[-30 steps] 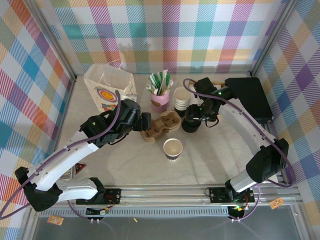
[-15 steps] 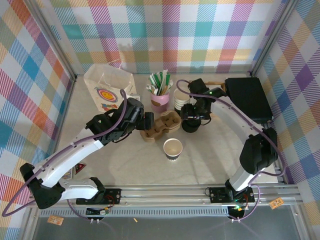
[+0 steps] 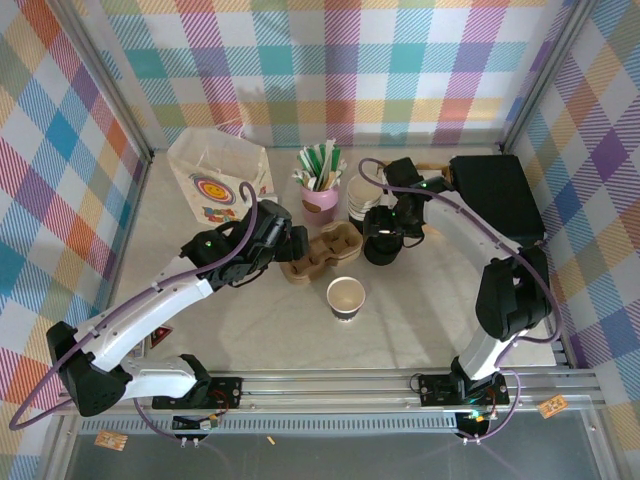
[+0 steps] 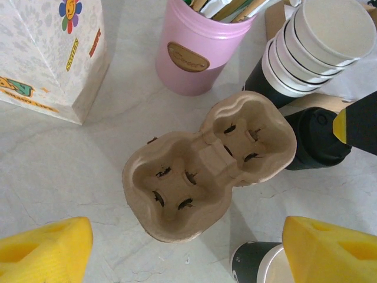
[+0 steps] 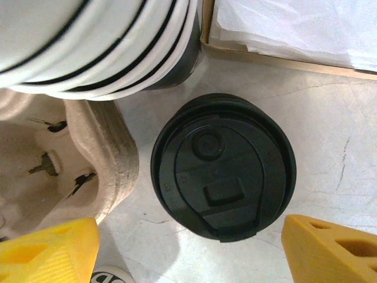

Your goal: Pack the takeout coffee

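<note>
A stack of black lids stands on the table, just beside the carrier [image 4: 206, 171] and near the cup stack [image 4: 318, 41]. The right gripper [image 5: 188, 250] hangs over it, jaws spread wide, grasping nothing. The left gripper [image 4: 188, 250] hovers above the carrier, likewise released.

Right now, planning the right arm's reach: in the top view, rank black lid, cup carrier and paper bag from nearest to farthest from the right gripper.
1. The black lid, directly under the right gripper.
2. The cup carrier, to the lid's left.
3. The paper bag, far left, near the back wall.
</note>
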Robot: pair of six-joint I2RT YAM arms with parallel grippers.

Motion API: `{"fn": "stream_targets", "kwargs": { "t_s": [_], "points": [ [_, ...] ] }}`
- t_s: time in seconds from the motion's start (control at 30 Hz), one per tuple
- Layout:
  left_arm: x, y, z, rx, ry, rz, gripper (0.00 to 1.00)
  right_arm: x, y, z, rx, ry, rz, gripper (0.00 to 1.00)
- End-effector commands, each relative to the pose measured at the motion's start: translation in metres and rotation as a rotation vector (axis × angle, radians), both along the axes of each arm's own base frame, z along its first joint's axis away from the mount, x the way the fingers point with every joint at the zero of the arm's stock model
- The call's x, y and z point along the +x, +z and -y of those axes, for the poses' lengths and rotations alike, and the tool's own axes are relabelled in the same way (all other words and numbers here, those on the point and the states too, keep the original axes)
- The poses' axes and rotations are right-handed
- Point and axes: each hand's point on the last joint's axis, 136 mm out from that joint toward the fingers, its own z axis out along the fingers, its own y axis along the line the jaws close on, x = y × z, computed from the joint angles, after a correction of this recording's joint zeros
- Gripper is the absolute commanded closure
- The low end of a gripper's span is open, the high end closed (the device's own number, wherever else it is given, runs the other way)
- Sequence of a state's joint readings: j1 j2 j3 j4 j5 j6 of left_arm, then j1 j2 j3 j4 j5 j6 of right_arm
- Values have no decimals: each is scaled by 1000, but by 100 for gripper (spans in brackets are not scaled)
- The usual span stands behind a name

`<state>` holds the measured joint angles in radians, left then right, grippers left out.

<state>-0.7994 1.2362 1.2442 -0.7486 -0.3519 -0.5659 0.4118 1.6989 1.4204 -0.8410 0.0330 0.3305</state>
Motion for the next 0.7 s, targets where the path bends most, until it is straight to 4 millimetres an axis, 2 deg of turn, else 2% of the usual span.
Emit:
{"fn": "stream_targets", "kwargs": {
  "t_s": [0.0, 0.4, 0.67],
  "points": [
    [5, 4, -5, -30, 51, 25, 17, 2, -8, 1, -5, 25, -12, 20],
    [9, -1, 4, -25, 34, -7, 17, 5, -19, 7, -41, 43, -19, 19],
    [2, -2, -2, -17, 37, -20, 17, 3, -29, 8, -46, 42, -30, 19]
  ]
}}
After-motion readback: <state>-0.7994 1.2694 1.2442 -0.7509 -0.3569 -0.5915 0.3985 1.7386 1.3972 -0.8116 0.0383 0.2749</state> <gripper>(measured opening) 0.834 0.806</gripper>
